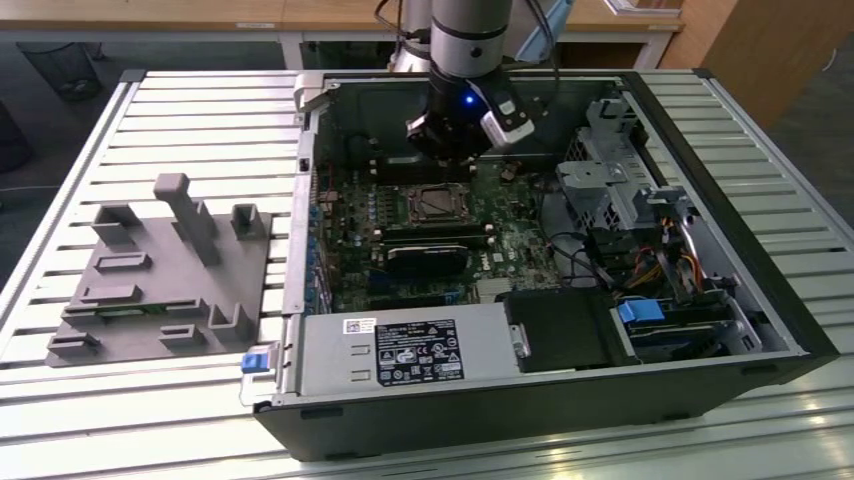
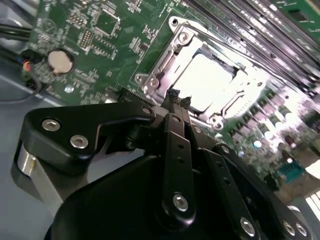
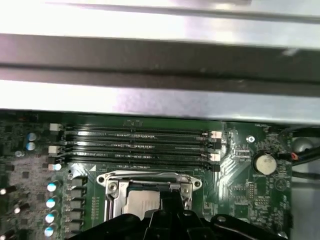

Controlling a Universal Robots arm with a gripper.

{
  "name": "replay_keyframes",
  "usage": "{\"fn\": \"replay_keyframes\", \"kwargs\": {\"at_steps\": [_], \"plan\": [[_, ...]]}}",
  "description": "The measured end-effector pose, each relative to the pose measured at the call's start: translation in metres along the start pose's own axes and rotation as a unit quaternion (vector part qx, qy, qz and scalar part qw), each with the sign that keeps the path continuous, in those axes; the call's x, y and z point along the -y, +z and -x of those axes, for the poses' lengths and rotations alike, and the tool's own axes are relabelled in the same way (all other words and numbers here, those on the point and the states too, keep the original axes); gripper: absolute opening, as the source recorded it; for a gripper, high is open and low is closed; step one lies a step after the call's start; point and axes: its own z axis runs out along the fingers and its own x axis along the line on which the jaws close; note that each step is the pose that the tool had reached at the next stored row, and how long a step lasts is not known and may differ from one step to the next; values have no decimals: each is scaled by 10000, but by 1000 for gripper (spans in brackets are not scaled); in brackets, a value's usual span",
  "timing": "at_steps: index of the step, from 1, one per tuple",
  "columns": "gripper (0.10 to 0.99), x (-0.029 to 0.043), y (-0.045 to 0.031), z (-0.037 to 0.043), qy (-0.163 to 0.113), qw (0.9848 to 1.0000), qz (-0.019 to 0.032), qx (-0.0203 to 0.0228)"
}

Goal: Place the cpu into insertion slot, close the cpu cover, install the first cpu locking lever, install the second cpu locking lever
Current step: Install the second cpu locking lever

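The gripper (image 2: 177, 100) points straight down into the open computer case (image 1: 787, 330), its black fingers (image 2: 172, 130) pressed together with nothing between them, tips just above the near edge of the cpu cover (image 2: 165, 60). In the exterior view the gripper (image 1: 447, 160) hangs from the upright grey arm (image 1: 467, 30) at 12 o'clock from the insertion slot (image 1: 437, 205). The cover lies flat over the slot, and through its square window the bright silver cpu (image 2: 205, 80) sits seated. In the first wrist view the cpu (image 3: 142, 205) shows beneath the cover (image 3: 112, 187), with the memory slots (image 3: 135, 142) at 12 o'clock from it. A round coin battery (image 3: 264, 162) lies on the green motherboard (image 3: 240, 190). Outside the case, at 9 o'clock, a grey fixture (image 1: 160, 280) rests on the slatted table (image 1: 80, 420).
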Motion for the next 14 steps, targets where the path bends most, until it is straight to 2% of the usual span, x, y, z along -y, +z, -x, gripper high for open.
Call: {"fn": "replay_keyframes", "kwargs": {"at_steps": [4,6,14], "plan": [[106,-7,-155,4,0,10000,-1,-1],[106,13,-171,4,-1,10000,1,0],[106,266,-187,-4,0,10000,4,-7]]}}
